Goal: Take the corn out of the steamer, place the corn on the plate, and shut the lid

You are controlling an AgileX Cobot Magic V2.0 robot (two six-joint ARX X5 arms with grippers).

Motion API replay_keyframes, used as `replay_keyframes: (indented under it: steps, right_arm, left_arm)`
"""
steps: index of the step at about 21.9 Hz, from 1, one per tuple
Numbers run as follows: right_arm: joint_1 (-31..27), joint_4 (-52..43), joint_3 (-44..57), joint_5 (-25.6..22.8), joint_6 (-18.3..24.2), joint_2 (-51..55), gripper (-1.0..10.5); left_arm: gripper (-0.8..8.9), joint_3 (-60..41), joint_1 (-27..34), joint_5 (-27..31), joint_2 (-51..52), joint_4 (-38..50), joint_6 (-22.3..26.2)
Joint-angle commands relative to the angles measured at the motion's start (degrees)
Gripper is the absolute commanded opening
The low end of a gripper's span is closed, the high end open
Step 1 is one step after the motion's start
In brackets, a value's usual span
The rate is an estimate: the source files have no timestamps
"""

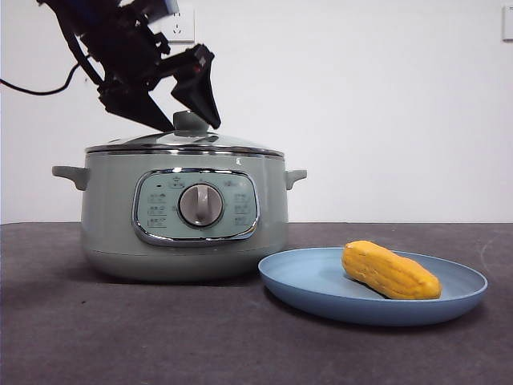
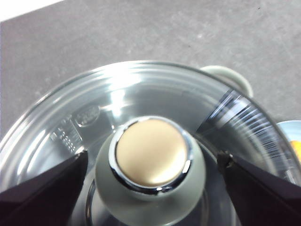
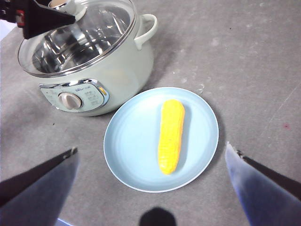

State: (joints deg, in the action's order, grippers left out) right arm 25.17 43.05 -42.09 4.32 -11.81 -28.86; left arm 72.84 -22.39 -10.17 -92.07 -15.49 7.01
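The glass lid (image 1: 184,143) sits closed on the sage-green steamer (image 1: 104,208), at the left of the table. My left gripper (image 1: 186,116) is over the lid and open, one jaw on each side of the lid's green knob (image 2: 153,160), with a small gap at each side. The corn (image 1: 390,271) lies on the light-blue plate (image 1: 321,293) to the right of the steamer. My right gripper (image 3: 151,149) hangs open high above the plate (image 3: 131,141) and the corn (image 3: 171,135), holding nothing.
The steamer's side handles (image 1: 295,176) stick out to the left and right. A white wall with a socket (image 1: 180,24) stands behind, and a black cable (image 1: 32,88) runs off at the upper left. Dark grey tabletop (image 1: 160,337) lies in front.
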Motion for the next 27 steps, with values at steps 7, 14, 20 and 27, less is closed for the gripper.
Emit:
replay_keyframes:
  steps: [7,14,20,27]
  right_arm:
    - [0.11,0.98,0.35,-0.15,0.24,0.11,5.7]
    - [0.11,5.88,0.35,0.33,4.68,-0.02,5.7]
    - [0.11,7.85,0.35,4.31,6.75,0.00,5.7]
    - [0.13,7.85,0.35,9.31,6.93,-0.02,5.6]
  left_arm:
    - [4.69,0.83,0.02,-0.20,8.46,-3.23,0.28]
    - [4.68,0.83,-0.07,-0.72,19.17,-20.59,-0.70]
    - [4.68,0.83,-0.07,-4.02,27.58,-35.74,-1.46]
    - [4.67,0.83,-0.11,-6.54,33.22,-47.56,-1.42]
